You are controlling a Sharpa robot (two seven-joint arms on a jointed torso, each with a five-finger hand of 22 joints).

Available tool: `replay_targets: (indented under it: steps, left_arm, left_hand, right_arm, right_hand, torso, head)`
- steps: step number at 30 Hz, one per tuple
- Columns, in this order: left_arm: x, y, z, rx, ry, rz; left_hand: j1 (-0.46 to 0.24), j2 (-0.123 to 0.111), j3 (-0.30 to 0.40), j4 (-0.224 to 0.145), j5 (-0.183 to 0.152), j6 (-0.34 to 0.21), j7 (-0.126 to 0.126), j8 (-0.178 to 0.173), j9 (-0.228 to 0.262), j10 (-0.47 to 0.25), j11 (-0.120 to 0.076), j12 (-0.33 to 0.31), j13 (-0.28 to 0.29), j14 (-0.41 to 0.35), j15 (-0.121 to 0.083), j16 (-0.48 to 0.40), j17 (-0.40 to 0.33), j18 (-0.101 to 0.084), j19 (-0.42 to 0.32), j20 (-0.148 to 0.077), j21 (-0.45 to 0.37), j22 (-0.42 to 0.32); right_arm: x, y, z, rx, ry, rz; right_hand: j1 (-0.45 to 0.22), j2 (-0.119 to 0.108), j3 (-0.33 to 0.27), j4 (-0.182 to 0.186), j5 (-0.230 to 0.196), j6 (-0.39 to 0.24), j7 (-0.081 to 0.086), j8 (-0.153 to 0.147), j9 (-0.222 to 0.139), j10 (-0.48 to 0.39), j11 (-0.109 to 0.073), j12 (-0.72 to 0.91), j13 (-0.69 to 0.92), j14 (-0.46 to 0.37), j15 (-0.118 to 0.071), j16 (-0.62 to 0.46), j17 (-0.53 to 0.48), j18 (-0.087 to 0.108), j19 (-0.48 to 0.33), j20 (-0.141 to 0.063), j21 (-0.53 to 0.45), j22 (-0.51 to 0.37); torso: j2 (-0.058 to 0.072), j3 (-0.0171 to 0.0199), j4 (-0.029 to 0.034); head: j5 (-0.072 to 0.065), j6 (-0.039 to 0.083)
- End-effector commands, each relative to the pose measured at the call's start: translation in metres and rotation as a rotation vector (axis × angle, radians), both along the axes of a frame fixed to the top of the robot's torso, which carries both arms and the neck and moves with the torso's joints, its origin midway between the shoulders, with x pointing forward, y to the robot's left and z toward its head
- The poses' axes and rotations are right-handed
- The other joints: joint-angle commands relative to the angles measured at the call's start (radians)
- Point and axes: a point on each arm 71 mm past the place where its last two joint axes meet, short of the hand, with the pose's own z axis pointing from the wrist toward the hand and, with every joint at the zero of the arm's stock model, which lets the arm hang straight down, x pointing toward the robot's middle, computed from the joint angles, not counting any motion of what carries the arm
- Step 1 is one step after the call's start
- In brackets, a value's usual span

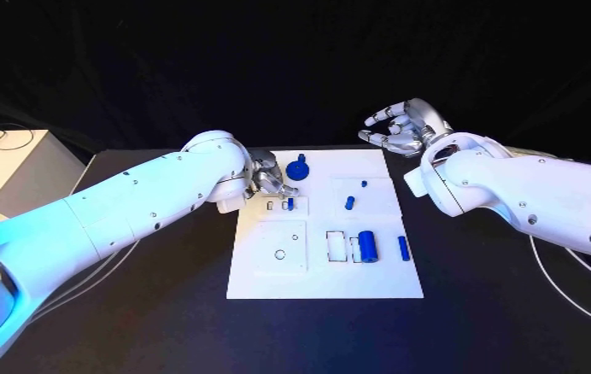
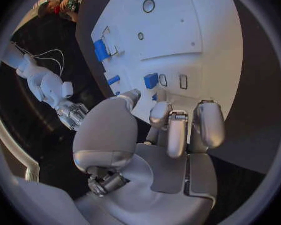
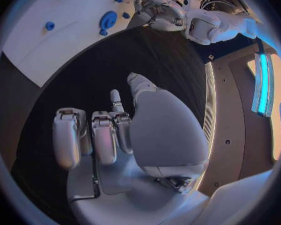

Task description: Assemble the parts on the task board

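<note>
The white task board [image 1: 261, 278] lies mid-table. A blue block [image 1: 289, 205] stands beside empty slots near the board's far left, also seen as the block [image 2: 151, 80]. My left hand [image 1: 271, 184] hovers just over it with thumb and fingers [image 2: 170, 130] apart and nothing in them. A round blue knob [image 1: 300, 169] sits just right of that hand, apart from it. Two small blue pieces [image 1: 350, 202] lie mid-board. A blue cylinder [image 1: 365, 242] and a thin bar [image 1: 403, 248] lie at the near right. My right hand [image 1: 404, 126] is raised past the far right corner, loosely curled, empty.
A round hole [image 1: 279, 254] and a smaller one [image 1: 295, 236] sit in the board's near left panel. A pale box [image 1: 27, 169] stands at the table's far left. Black table [image 1: 160, 306] surrounds the board on all sides.
</note>
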Motion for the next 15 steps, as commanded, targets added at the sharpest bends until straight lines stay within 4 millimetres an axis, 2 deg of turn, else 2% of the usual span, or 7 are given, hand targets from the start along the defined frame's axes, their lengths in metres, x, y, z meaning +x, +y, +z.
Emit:
replay_targets:
  steps: [1,6,15]
  left_arm:
    - [-0.0008,-0.0027,-0.0016,0.033,0.026,-0.027]
    - [-0.0002,-0.0051,-0.0031,0.034,0.033,-0.029]
    - [-0.0005,-0.0087,-0.0057,0.042,0.051,-0.042]
  left_hand:
    - [-0.007,0.001,-0.006,-0.001,-0.001,0.007,0.001,0.006,0.001,-0.001,-0.007,0.0,0.001,0.094,-0.005,0.001,0.232,-0.017,0.004,-0.003,0.005,0.001]
    - [-0.008,0.001,-0.006,-0.001,-0.001,0.007,0.0,0.008,0.003,-0.002,-0.008,-0.001,-0.001,0.093,-0.005,0.001,0.231,-0.017,0.005,-0.003,0.005,0.002]
    - [-0.006,0.004,-0.002,-0.002,0.001,0.005,-0.002,0.018,0.014,-0.004,-0.01,-0.001,0.0,0.093,-0.007,0.001,0.231,-0.017,0.004,-0.005,0.006,0.003]
  right_arm:
    - [0.0005,0.0015,-0.0006,-0.011,0.01,0.013]
    - [0.0008,0.0021,-0.0008,-0.013,0.012,0.013]
    - [0.0012,0.0025,-0.0012,-0.016,0.016,0.013]
  right_hand:
    - [0.007,-0.003,0.003,0.002,0.003,-0.003,0.001,0.001,-0.001,0.069,0.0,-0.002,0.233,0.104,0.004,0.006,0.263,-0.005,0.061,0.003,-0.005,0.14]
    - [0.007,-0.003,0.003,0.002,0.003,-0.003,0.001,0.001,-0.001,0.069,0.0,-0.002,0.233,0.104,0.004,0.006,0.263,-0.005,0.061,0.003,-0.005,0.14]
    - [0.006,-0.004,0.003,0.002,0.005,-0.004,0.002,0.0,-0.001,0.07,0.0,-0.001,0.233,0.104,0.004,0.006,0.263,-0.005,0.061,0.003,-0.005,0.14]
  torso:
    - [0.0,-0.0013,0.0003]
    - [0.001,-0.002,-0.0005]
    - [0.002,-0.0009,0.0004]
  head:
    - [0.0,-0.003]
    - [0.0,-0.005]
    - [0.002,-0.011]
